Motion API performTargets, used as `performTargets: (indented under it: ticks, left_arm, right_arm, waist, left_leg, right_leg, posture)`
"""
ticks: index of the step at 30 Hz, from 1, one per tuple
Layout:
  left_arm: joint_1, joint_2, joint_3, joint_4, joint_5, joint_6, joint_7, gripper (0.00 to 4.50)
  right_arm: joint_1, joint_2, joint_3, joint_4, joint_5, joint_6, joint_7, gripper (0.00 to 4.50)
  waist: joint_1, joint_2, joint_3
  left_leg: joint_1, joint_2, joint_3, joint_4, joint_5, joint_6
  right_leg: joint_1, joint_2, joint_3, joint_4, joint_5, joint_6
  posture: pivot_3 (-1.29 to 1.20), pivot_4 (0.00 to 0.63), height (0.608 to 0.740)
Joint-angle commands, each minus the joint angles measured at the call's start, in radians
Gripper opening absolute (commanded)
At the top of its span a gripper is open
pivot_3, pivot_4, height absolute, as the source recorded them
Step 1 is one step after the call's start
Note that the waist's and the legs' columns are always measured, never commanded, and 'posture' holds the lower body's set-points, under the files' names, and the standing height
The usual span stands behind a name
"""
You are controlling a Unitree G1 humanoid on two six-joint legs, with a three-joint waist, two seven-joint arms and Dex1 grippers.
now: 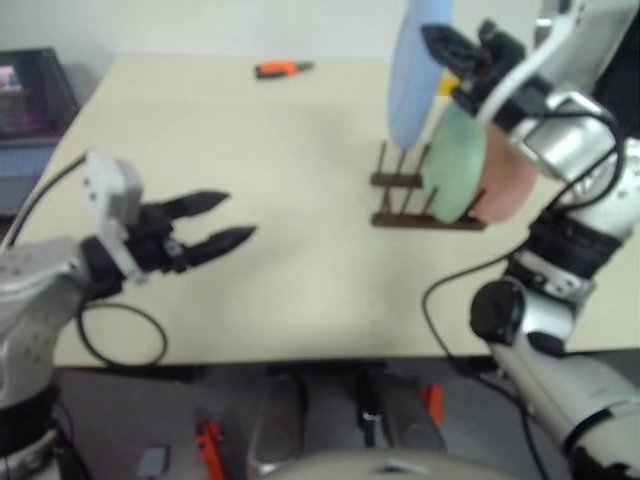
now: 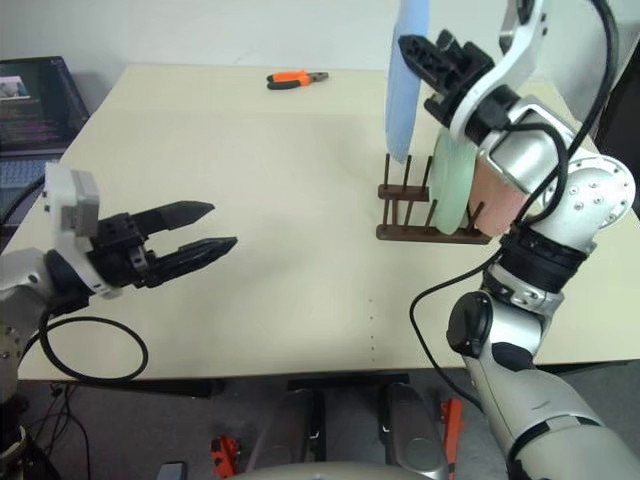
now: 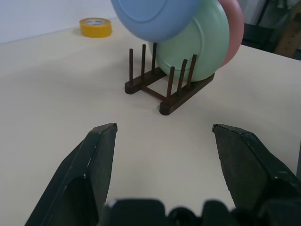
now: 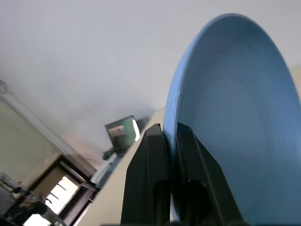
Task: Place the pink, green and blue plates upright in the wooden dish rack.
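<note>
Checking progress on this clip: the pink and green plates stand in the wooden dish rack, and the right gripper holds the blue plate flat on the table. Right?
Not quite. The right gripper holds the blue plate upright in the air above the wooden dish rack, not flat on the table, as the right eye view shows. The pink plate and green plate do stand in it.

The beige table [image 2: 280,180] bears the wooden dish rack [image 2: 425,228], orange-handled pliers [image 2: 295,77] and yellow tape roll [image 3: 95,27].
</note>
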Motion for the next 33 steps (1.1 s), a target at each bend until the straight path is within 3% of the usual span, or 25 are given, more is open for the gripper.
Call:
performTargets:
  ticks: [1,14,33]
  left_arm:
    - [-0.027,0.003,-0.012,0.009,-0.005,-0.027,-0.005,3.55]
    - [-0.065,0.010,-0.049,0.051,0.004,-0.038,-0.003,3.55]
    - [-0.055,0.010,-0.043,0.040,-0.001,-0.034,0.020,3.55]
  right_arm:
    - [0.009,0.001,-0.019,-0.064,0.091,0.014,-0.069,0.00]
    - [0.096,-0.058,0.037,-0.068,0.273,-0.012,-0.183,0.00]
    - [0.164,-0.185,0.140,0.015,0.381,-0.063,-0.098,0.00]
  waist:
    - [0.000,0.000,0.000]
    - [-0.003,0.001,0.000]
    - [-0.002,0.001,0.000]
  left_leg:
    - [0.000,0.000,0.000,0.000,0.000,0.000]
    - [-0.001,0.000,0.000,-0.001,0.000,0.000]
    - [-0.001,0.000,0.000,-0.004,0.000,0.000]
  right_leg:
    - [0.000,0.000,0.000,0.000,0.000,0.000]
    - [-0.001,0.000,0.000,-0.001,0.000,0.000]
    - [-0.001,0.000,0.000,-0.003,-0.001,0.000]
  posture:
    - [0.00,0.150,0.740]
    - [0.00,0.150,0.740]
    - [0.00,0.150,0.740]
